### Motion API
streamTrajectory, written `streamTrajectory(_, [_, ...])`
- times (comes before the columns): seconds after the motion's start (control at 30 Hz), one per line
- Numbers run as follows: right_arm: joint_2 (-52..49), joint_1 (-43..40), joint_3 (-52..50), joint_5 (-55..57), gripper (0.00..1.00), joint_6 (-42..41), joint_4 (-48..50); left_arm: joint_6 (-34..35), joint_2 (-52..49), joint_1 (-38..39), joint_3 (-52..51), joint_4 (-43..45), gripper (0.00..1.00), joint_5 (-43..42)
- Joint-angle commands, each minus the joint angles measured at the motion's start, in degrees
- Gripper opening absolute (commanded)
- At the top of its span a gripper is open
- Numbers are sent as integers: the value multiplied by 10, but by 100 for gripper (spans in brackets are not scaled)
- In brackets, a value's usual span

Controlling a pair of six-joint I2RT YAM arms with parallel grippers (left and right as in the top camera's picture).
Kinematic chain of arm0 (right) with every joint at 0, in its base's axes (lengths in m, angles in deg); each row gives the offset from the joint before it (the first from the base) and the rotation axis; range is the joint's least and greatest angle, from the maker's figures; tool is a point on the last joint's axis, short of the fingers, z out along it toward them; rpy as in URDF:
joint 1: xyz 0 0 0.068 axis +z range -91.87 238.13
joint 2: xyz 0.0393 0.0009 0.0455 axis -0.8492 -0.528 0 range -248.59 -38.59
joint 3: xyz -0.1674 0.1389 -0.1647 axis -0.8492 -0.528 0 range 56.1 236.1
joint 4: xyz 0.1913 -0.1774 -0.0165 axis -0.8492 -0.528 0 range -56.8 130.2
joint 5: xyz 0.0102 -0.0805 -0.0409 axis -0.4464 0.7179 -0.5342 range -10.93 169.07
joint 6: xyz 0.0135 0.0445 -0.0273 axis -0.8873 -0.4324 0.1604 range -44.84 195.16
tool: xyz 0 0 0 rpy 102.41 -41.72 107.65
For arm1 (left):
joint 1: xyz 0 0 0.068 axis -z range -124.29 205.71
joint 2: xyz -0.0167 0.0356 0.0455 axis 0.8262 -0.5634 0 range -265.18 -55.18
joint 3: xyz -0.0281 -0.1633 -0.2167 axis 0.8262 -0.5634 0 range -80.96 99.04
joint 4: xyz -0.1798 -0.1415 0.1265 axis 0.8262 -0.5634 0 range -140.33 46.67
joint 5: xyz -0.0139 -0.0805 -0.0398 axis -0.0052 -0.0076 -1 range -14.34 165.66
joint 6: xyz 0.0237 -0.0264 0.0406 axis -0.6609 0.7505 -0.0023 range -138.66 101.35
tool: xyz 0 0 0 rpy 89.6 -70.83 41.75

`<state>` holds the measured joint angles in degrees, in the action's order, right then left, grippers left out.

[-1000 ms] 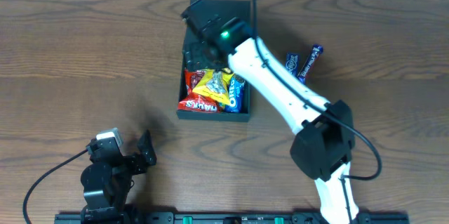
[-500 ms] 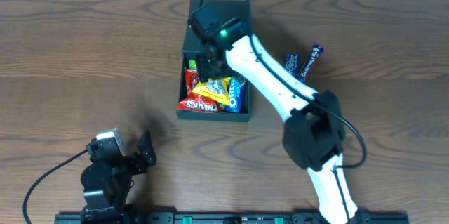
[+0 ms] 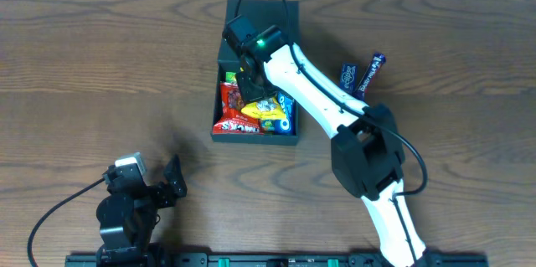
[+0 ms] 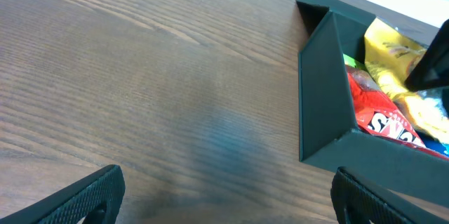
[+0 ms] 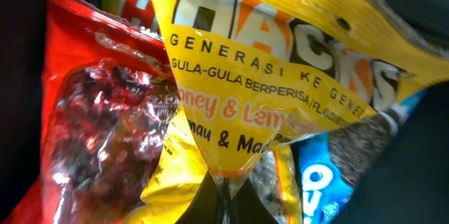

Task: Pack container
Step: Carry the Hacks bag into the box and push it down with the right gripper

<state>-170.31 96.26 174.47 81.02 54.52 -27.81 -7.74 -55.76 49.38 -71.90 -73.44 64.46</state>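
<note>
The container [image 3: 289, 17] lies open at 12 o'clock on the table [image 3: 100, 66]. Inside it, the right fingers [image 3: 251, 83] are closed on a corner of a yellow Hacks packet [image 5: 280, 76], beside a red packet [image 5: 105, 133]. The left fingers [image 3: 174, 177] are spread wide and empty at 7 o'clock.

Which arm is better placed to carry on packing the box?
Right: the right gripper hovers over the container, at the yellow packet. The left gripper sits open, well away from it.
</note>
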Motion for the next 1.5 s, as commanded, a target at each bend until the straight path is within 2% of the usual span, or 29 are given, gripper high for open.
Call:
streamTrajectory(0.0, [56, 8, 1, 1, 1, 21, 0, -2, 3, 0, -8, 0, 95, -2])
streamTrajectory(0.1, [66, 17, 1, -70, 1, 17, 0, -2, 3, 0, -8, 0, 95, -2])
streamTrajectory(0.23, [62, 24, 1, -133, 1, -43, -2, -2, 3, 0, -8, 0, 95, -2])
streamTrajectory(0.5, [49, 41, 0, -129, 1, -135, -1, -2, 3, 0, -8, 0, 95, -2])
streamTrajectory(0.63, [19, 51, 0, -120, 1, -134, 14, -2, 3, 0, -8, 0, 95, -2])
streamTrajectory(0.83, [-45, 54, 0, -103, 1, -76, 28, -2, 3, 0, -8, 0, 95, -2])
streamTrajectory(1.07, [-63, 54, 0, -104, 1, -91, 30, -2, 3, 0, -8, 0, 95, -2])
streamTrajectory(1.1, [-61, 54, 0, -104, 8, -91, 30, -2, 3, 0, -8, 0, 95, -2])
streamTrajectory(1.17, [-57, 53, 0, -104, 33, -91, 28, -2, 3, 0, -8, 0, 95, -2])
streamTrajectory(1.23, [-48, 50, 1, -111, 50, -91, 25, -2, 3, 0, -8, 0, 95, -2])
streamTrajectory(1.47, [14, 42, 1, -116, 69, -89, 27, -2, 3, 0, -8, 0, 95, -2])
